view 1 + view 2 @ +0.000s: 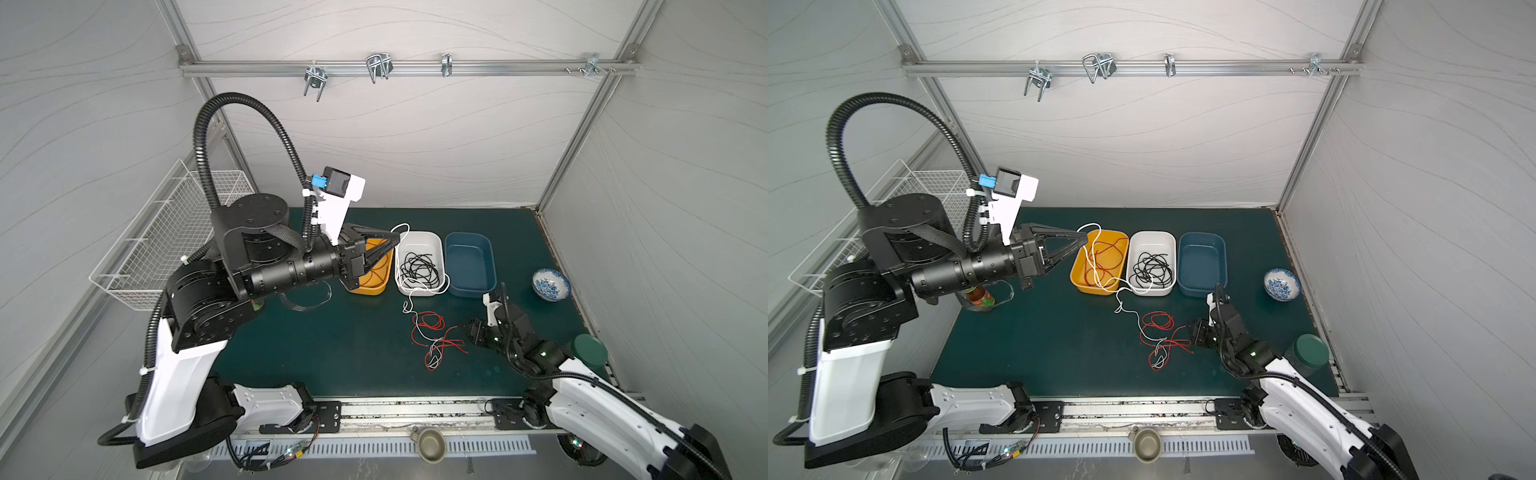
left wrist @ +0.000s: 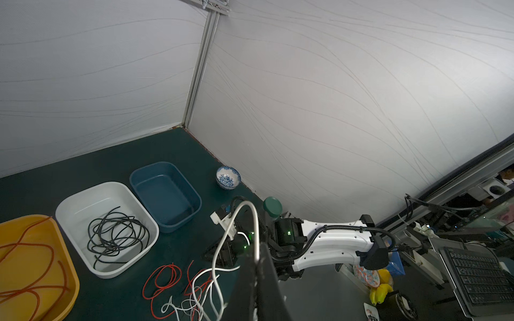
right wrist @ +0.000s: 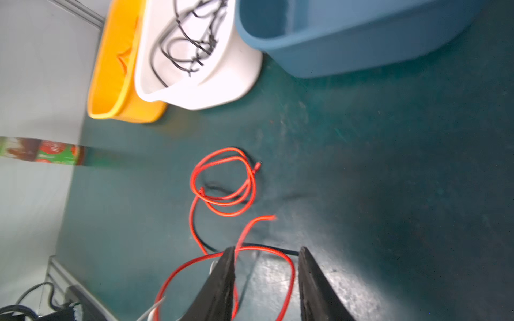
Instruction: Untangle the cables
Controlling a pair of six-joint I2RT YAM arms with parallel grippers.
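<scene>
Nearest, a broad stretch of dark green mat (image 1: pixel 1038 345) is lying open from the front rail up to the tangle, with the most room to the tangle's left. There the red cable (image 1: pixel 1158 328) is sprawling in loops on the mat, crossing strands of the white cable (image 2: pixel 256 236) at its nearer end. The right gripper (image 3: pixel 267 250) is sitting low at the tangle's right side, jaws standing apart and released, with a run of red cable lying between them. Off to its right a green-lidded jar (image 1: pixel 1310 351) is standing close to the mat's right edge. Farther back three trays are sitting side by side. The yellow tray (image 1: pixel 1092 290) is holding an orange-red cable (image 2: pixel 33 244), the white tray (image 1: pixel 1150 293) is holding the coiled black cable (image 1: pixel 1150 268), and next comes the blue tray (image 1: pixel 1200 266). The white cable is climbing from the tangle across the trays' front rims to the left gripper (image 1: pixel 1086 241), which is hanging above the yellow tray, clenched on it. A blue-patterned bowl (image 1: pixel 1282 284) is standing by the right wall.
</scene>
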